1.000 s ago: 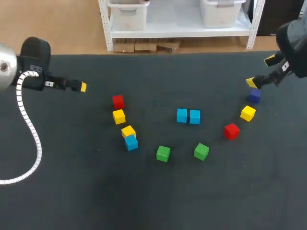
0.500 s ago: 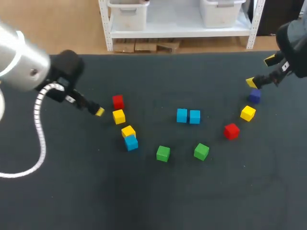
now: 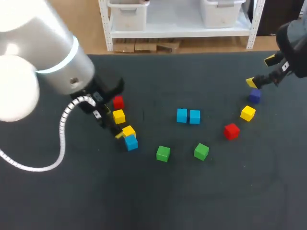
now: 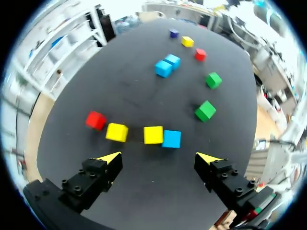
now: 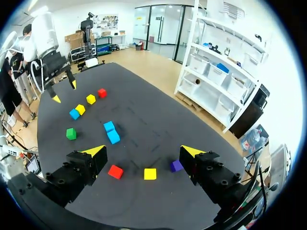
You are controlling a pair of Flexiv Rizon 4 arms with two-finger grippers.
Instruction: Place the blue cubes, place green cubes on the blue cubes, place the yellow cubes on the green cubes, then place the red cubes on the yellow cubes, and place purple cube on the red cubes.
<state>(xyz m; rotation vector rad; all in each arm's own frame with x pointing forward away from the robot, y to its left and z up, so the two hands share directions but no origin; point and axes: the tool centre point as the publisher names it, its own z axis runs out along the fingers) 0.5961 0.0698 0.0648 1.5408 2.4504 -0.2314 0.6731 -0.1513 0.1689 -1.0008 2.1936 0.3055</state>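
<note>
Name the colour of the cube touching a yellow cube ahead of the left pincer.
A blue cube; left wrist view shows it best.

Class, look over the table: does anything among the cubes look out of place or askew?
Nothing is damaged or stacked. One blue cube lies apart from the blue pair, touching a yellow cube just ahead of the left end effector. One green cube sits turned askew.

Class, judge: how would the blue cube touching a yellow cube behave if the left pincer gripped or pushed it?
The blue cube looks rigid and flat-faced, so it should probably keep its shape and slide, not roll. It touches the yellow cube, so a push toward that side would likely shift both.
</note>
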